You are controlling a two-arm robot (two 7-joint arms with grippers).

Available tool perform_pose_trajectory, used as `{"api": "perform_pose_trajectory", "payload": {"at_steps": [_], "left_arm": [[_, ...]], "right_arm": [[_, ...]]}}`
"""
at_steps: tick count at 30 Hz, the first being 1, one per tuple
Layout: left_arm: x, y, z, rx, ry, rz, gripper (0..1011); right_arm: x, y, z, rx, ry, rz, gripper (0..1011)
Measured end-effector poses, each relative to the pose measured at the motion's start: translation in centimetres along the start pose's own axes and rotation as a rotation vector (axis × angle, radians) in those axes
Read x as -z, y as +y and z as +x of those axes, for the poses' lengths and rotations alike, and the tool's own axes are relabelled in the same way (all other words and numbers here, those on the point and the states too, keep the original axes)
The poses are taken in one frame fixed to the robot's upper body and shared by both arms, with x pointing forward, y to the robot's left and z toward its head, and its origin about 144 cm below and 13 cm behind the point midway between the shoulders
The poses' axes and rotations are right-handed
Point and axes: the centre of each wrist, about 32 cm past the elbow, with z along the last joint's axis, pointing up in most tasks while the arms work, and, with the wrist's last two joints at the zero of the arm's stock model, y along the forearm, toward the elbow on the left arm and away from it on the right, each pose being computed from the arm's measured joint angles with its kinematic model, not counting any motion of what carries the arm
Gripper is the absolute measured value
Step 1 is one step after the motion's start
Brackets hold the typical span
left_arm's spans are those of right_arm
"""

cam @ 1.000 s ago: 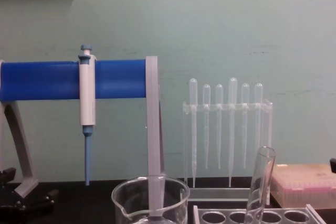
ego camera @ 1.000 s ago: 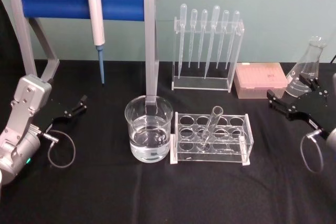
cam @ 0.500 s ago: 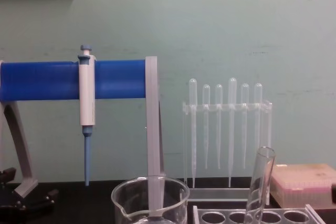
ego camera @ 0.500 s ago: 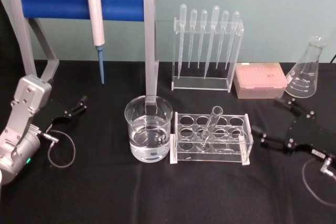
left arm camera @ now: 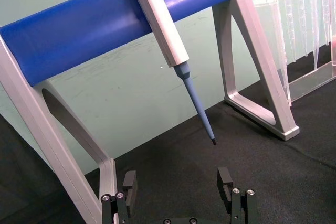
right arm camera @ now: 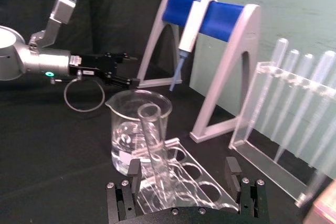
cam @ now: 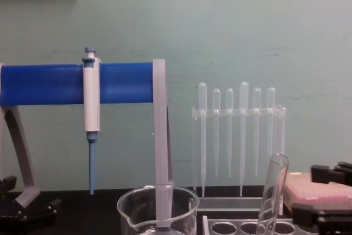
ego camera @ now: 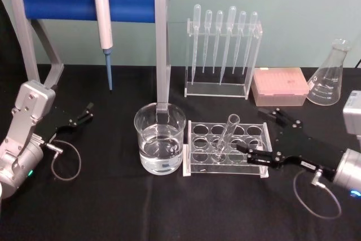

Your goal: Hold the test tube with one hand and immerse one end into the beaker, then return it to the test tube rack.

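The black two-fingered left gripper (ego camera: 84, 113) lay parked low over the black table at the left, fingers spread wide and empty. Near the centre stood the wide clear glass beaker (ego camera: 159, 159), part-filled with clear liquid. Just to its right was the clear acrylic rack with round holes (ego camera: 194, 169). The long clear glass test tube (ego camera: 224, 137) sat in one of the rack's middle holes, leaning with its open top away from the beaker. The black right gripper (ego camera: 258, 132) was at the rack's right end, jaws wide apart and gripping nothing, the tube not yet between them. The step in hand appeared to be the reach. It would go best if the fingers straddled the tube above the rack's top plate, matched its tilt, closed gently, and lifted along its axis.
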Motion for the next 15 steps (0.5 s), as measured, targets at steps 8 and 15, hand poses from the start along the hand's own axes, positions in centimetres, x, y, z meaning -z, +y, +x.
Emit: {"api": "perform_pose_trajectory", "payload": {"at_steps": [8,15], "left_arm": [[0.0,0.0,0.0,0.000,0.000,0.000,1000],[0.0,0.0,0.0,0.000,0.000,0.000,1000]], "right_arm": [[-0.4,1.4,-0.7,-0.041,-0.002,0.000,1004],[-0.6,2.4,-1.1,-0.059,0.018,0.000,1004]]}}
